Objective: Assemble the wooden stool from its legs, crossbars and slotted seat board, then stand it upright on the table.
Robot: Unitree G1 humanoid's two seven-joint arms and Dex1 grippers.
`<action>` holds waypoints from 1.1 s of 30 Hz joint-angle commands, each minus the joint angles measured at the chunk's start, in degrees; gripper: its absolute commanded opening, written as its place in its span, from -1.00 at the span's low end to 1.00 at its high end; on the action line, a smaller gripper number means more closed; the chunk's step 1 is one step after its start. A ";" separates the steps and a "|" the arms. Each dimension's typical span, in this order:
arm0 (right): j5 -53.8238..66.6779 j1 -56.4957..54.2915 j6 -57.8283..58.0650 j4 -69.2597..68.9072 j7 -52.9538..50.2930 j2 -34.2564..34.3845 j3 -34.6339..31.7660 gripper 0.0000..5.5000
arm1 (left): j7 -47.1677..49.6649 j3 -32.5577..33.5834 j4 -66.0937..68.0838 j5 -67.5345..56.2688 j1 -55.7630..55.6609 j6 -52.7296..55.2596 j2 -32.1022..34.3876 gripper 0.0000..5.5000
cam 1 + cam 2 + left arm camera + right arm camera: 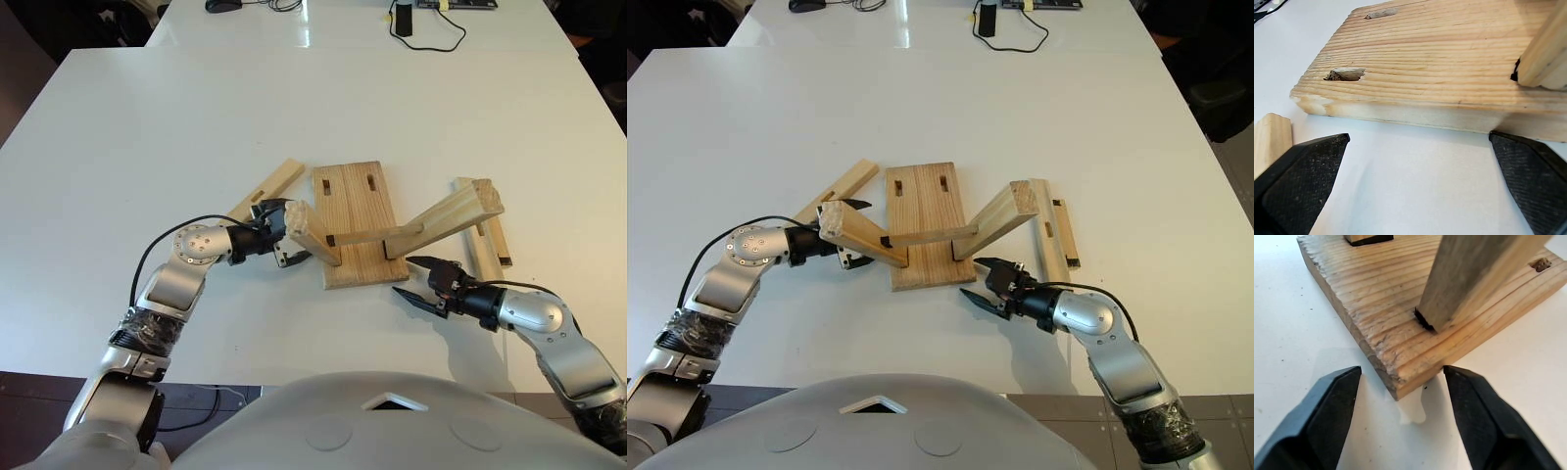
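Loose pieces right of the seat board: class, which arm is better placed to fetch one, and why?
Probably right: the right fingers, open, sit near the loose pieces; the left fingers are across the seat board.
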 commanded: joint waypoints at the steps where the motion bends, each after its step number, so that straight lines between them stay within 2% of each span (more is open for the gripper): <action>1: -2.61 -2.48 0.50 3.84 -2.32 2.07 1.34 0.13 | 3.11 -0.38 5.06 1.90 -2.14 -1.12 -3.00 0.92; 7: -2.54 -4.27 0.26 5.66 -4.04 3.20 0.75 0.13 | 4.77 0.75 8.58 1.56 -4.01 -3.00 -4.77 0.92; 12: -0.41 -1.32 1.00 2.42 -4.64 1.86 -3.94 0.13 | 4.64 4.10 4.61 -0.66 -1.43 -1.34 -3.10 0.92; 18: 2.58 4.17 4.51 -6.72 -10.56 5.19 -11.92 0.13 | 5.47 12.52 -10.44 -8.63 7.86 9.14 -0.66 0.92; 21: 2.82 5.69 9.16 -12.73 -17.85 9.51 -16.94 0.13 | 12.20 17.46 -19.07 -13.40 11.95 18.37 -4.08 0.92; 25: 4.70 -0.63 18.79 -20.22 -33.11 21.28 -23.02 0.13 | 26.17 22.68 -29.02 -20.38 10.18 29.97 -13.23 0.92; 30: 1.64 -3.96 22.68 -26.80 -43.11 30.28 -17.33 0.13 | 35.13 21.00 -36.97 -20.20 8.44 36.92 -17.22 0.92; 33: 0.55 -5.21 24.84 -27.08 -46.28 32.54 -17.83 0.13 | 37.78 18.71 -40.09 -19.22 8.01 38.76 -18.08 0.92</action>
